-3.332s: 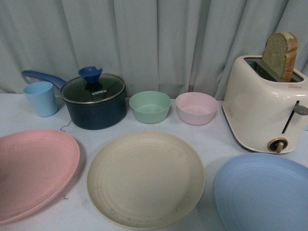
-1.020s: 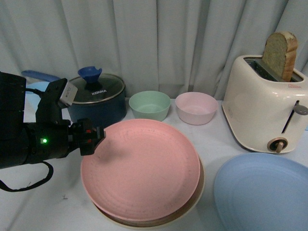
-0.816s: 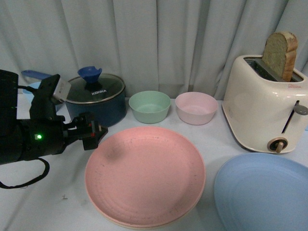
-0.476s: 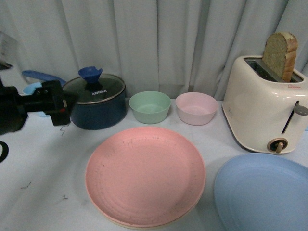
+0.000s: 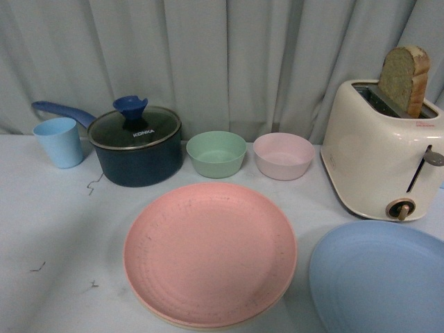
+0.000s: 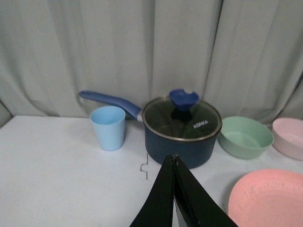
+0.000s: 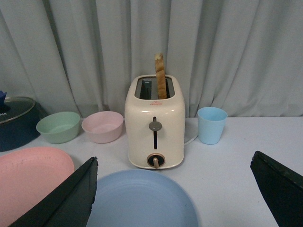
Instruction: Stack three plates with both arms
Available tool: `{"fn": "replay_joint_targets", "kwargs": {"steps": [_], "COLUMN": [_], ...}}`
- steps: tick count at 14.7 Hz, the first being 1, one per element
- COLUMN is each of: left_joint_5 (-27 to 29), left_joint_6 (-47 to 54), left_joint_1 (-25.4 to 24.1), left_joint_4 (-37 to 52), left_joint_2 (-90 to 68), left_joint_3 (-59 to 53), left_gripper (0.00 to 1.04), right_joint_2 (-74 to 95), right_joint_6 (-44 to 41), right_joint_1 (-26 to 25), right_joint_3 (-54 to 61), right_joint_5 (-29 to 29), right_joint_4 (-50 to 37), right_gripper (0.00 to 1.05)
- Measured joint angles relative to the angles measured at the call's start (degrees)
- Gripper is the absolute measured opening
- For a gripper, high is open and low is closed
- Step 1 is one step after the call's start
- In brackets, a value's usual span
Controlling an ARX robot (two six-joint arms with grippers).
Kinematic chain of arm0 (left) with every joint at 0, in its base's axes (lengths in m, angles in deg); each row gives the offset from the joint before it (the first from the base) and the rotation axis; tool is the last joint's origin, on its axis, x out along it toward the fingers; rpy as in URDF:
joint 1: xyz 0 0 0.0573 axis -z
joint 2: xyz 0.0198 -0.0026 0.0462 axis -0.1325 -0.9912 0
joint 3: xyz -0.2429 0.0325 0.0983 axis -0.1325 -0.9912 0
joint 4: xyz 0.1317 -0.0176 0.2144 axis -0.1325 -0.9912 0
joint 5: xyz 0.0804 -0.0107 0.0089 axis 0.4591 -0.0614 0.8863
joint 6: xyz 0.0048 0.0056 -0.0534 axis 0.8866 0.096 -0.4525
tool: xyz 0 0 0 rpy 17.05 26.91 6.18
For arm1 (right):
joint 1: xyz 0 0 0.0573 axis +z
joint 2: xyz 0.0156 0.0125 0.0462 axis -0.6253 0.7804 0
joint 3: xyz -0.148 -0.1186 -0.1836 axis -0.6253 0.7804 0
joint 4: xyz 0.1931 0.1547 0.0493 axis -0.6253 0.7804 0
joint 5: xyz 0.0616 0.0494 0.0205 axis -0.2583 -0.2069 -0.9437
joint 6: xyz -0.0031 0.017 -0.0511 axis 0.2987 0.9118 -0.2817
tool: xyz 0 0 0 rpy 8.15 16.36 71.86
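I am looking at the pink plate (image 5: 210, 253) sitting in the middle of the desk (image 5: 55, 229), nested on top of what looks like the beige plate (image 5: 163, 318). Only a thin pale rim is peeking out at its near edge, so I am going by colour there. The blue plate (image 5: 378, 277) is lying alone on the desk at 3 to 4 o'clock from that pair, close beside it but not touching, with its right side running out of the front view.

From the pink plate, the green bowl (image 5: 216, 153) and pink bowl (image 5: 282, 155) are standing side by side at 12 and 1 o'clock. The lidded pot (image 5: 137, 146) is sitting at 11 o'clock with a cup (image 5: 60, 141) just beyond its handle, at about 10. The toaster (image 5: 378, 163) is standing at 2 o'clock, with bread (image 5: 404, 78) sticking up out of a slot.

My left hand (image 6: 173, 158) is hanging above the desk with its fingers (image 6: 163, 194) pressed together, gripping nothing. It is pointing toward the pot, and the pink plate's edge is showing off to one side of it.

My right hand (image 7: 174, 163) is spread wide and empty, hovering over the blue plate and facing the toaster. A second cup (image 7: 211, 124) is standing near the toaster in that view.
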Motion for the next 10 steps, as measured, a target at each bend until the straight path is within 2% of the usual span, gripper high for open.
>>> {"fn": "replay_joint_targets", "kwargs": {"steps": [10], "left_joint_5": [0.02], "left_joint_6": [0.00], "left_joint_1": [-0.11], "left_joint_4": [-23.15], "left_joint_2": [33.90], "left_joint_3": [-9.40], "left_gripper": [0.02], "right_joint_2": [0.00], "right_joint_6": [0.00], "right_joint_1": [0.00], "right_joint_3": [0.00], "right_joint_5": [0.00], "right_joint_4": [0.00], "right_gripper": [0.98]}}
